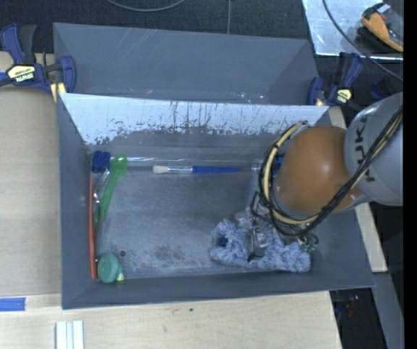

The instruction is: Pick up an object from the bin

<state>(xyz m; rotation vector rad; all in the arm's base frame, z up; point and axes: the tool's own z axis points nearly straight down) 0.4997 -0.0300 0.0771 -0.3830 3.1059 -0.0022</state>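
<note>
one crumpled blue-grey cloth (227, 244), lower right of bin (187, 67), gripper (256, 243) over it, grip unclear

Grey bin (179, 217), blue cloth (227, 247), brush (207, 169), green ball (109, 267)

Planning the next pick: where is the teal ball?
Camera view, lower left: the teal ball lies in the bin corner, by the orange stick.

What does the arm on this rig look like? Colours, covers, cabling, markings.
The arm is silver-grey and rounded, with dark lettering on its shell that is partly cut off. The wrist wears a smooth orange-brown domed cover. Black and yellow cables loop around that cover. Below it sits a small grey metal pincer.
</note>
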